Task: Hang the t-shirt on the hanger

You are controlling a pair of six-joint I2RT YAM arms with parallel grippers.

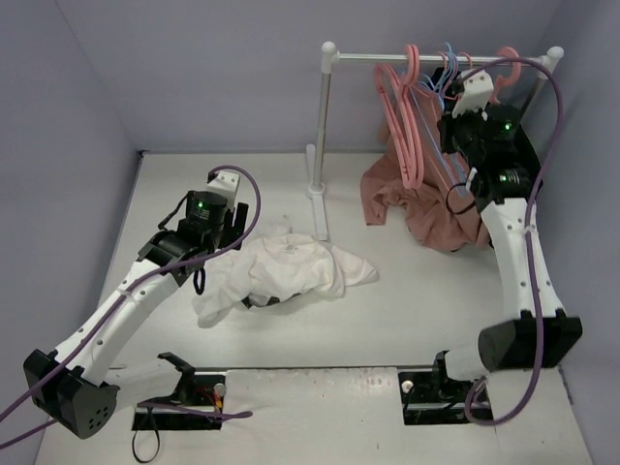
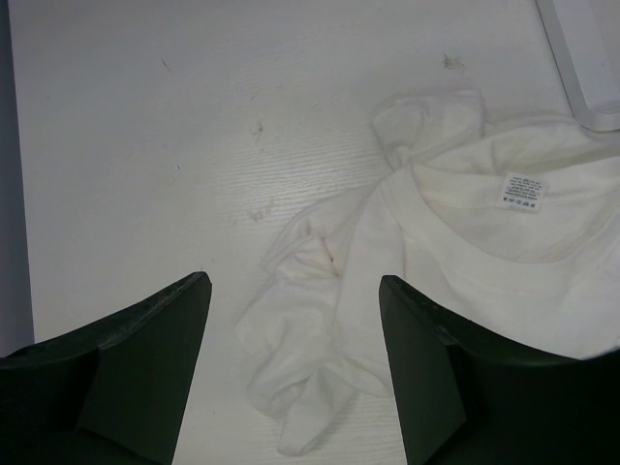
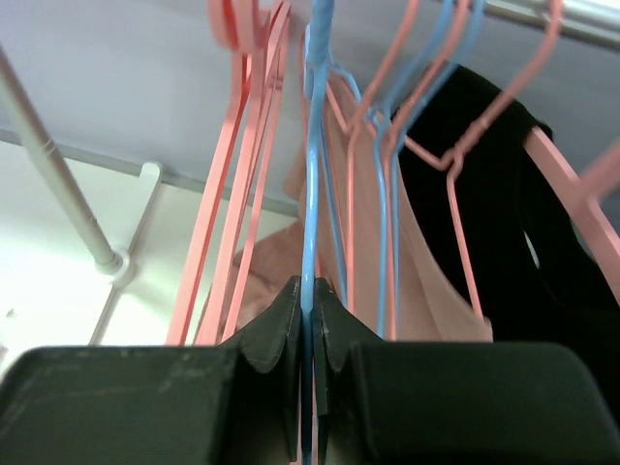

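Note:
The white t-shirt point(image 1: 286, 272) lies crumpled on the table's middle; in the left wrist view point(image 2: 455, 252) its collar and size label face up. My left gripper point(image 1: 235, 225) hovers open over the shirt's left edge, a bunched sleeve on the table well below its fingers point(image 2: 155, 339). My right gripper point(image 1: 463, 172) is up at the rack, shut on a thin light-blue hanger point(image 3: 310, 184) that still hangs among the others; in the top view the blue hangers point(image 1: 448, 73) show on the rail.
A white clothes rack point(image 1: 323, 145) stands at the back, holding several pink hangers point(image 1: 402, 107), a dusty-pink top point(image 1: 412, 199) and a black garment point(image 3: 494, 194). Purple cables loop from both arms. Walls close in left and right.

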